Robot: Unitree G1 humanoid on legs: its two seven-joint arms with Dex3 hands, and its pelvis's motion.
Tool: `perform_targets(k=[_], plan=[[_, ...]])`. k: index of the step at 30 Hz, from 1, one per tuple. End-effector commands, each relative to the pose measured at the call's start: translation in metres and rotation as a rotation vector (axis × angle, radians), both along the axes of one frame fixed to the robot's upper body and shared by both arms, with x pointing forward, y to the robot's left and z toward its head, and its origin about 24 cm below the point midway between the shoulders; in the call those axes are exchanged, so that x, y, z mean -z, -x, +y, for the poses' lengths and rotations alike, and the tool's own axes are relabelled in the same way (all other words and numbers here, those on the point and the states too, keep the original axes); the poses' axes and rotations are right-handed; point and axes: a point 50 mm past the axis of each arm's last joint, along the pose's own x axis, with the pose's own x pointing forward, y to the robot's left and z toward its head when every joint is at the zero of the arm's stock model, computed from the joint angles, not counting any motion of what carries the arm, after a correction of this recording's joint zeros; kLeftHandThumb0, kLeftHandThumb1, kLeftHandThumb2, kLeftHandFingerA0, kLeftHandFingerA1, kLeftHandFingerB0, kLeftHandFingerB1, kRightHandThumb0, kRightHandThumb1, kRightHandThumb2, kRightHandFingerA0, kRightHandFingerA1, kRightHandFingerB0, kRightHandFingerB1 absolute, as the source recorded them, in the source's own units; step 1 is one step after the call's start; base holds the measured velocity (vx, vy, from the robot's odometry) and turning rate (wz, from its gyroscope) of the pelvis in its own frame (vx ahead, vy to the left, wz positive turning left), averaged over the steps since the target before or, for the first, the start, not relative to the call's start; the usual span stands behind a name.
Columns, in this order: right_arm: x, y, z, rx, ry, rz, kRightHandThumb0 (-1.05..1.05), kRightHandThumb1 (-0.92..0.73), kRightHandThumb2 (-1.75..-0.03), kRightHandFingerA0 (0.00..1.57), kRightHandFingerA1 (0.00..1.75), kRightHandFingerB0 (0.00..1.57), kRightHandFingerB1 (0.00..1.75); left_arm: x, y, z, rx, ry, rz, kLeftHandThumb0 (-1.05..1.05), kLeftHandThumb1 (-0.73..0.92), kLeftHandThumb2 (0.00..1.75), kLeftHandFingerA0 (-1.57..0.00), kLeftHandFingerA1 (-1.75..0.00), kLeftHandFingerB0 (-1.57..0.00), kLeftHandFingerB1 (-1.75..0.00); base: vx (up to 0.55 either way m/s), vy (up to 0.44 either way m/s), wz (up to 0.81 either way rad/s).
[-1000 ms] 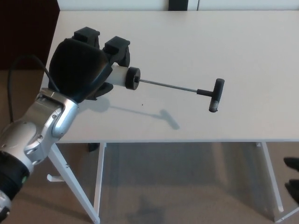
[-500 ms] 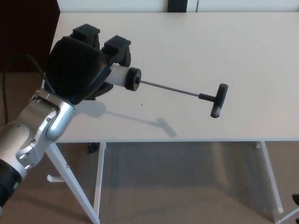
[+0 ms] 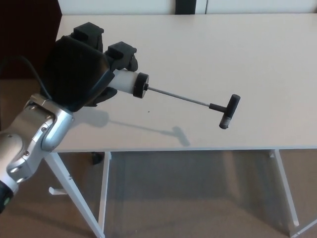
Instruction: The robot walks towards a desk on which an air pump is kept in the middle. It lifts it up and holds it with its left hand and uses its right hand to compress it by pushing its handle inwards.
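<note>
Air pump (image 3: 132,82) lifted clear of the desk (image 3: 257,54), rod drawn fully out.

The pump's white barrel sits clenched in the left hand (image 3: 81,72), up over the desk's left end, with its thin rod running out toward the T-handle (image 3: 228,111), well apart from the barrel. The right hand is out of sight. To compress well, I judge the right hand should meet the handle squarely and push straight along the rod toward the barrel, with the left bracing firmly so the rod does not bend.
</note>
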Motion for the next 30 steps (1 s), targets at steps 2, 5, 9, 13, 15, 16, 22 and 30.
perform_targets(k=[2,5,9,13,15,16,22,30], plan=[[-0.164,-0.035,0.055,-0.125,-0.135,-0.946,-0.72,-0.70,-1.08,0.01,0.28,0.00,0.23,-0.025,0.023,0.007,0.112,-0.179,-0.042,-0.23,0.53,0.56,-0.90,-1.53,-0.92,-0.60,0.00,0.000,0.00],[-0.164,-0.053,0.058,-0.140,-0.182,-0.926,-0.84,-0.71,-1.05,0.08,0.16,0.07,0.16,-0.025,0.023,0.007,0.105,-0.188,-0.044,-0.30,0.46,0.59,-0.92,-1.59,-0.90,-0.86,0.00,0.000,0.00],[-0.163,-0.085,0.061,-0.096,-0.294,-0.916,-0.81,-0.68,-1.07,0.07,0.31,0.06,0.24,-0.025,0.023,0.004,0.101,-0.197,-0.053,-0.18,0.57,0.54,-0.79,-1.75,-0.72,-1.23,0.00,0.000,0.00],[-0.164,-0.103,0.065,-0.078,-0.382,-0.910,-0.81,-0.69,-1.08,0.07,0.30,0.06,0.23,-0.026,0.023,0.001,0.105,-0.191,-0.045,-0.13,0.59,0.54,-0.79,-1.75,-0.56,-1.45,0.00,0.000,0.00],[-0.164,-0.112,0.070,-0.075,-0.408,-0.892,-0.75,-0.68,-1.10,0.01,0.31,0.00,0.24,-0.027,0.022,-0.001,0.112,-0.175,-0.050,-0.11,0.59,0.55,-0.78,-1.75,-0.59,-1.52,0.00,0.000,0.00],[-0.164,-0.112,0.070,-0.075,-0.408,-0.892,-0.75,-0.68,-1.10,0.01,0.31,0.00,0.24,-0.027,0.022,-0.001,0.112,-0.175,-0.050,-0.11,0.59,0.55,-0.78,-1.75,-0.59,-1.52,0.00,0.000,0.00],[-0.159,-0.138,0.087,-0.078,-0.486,-0.830,-0.73,-0.70,-1.08,0.03,0.36,0.02,0.29,-0.028,0.021,-0.006,0.097,-0.178,-0.036,-0.14,0.58,0.53,-0.76,-1.73,-0.70,-1.26,0.00,0.000,0.00],[-0.143,-0.160,0.102,-0.037,-0.731,-0.719,-0.88,-0.82,-1.12,0.07,0.17,0.06,0.14,-0.026,0.021,-0.009,0.087,-0.129,0.011,-0.21,0.54,0.58,-0.83,-1.63,-0.87,-0.73,0.00,0.000,0.00]])
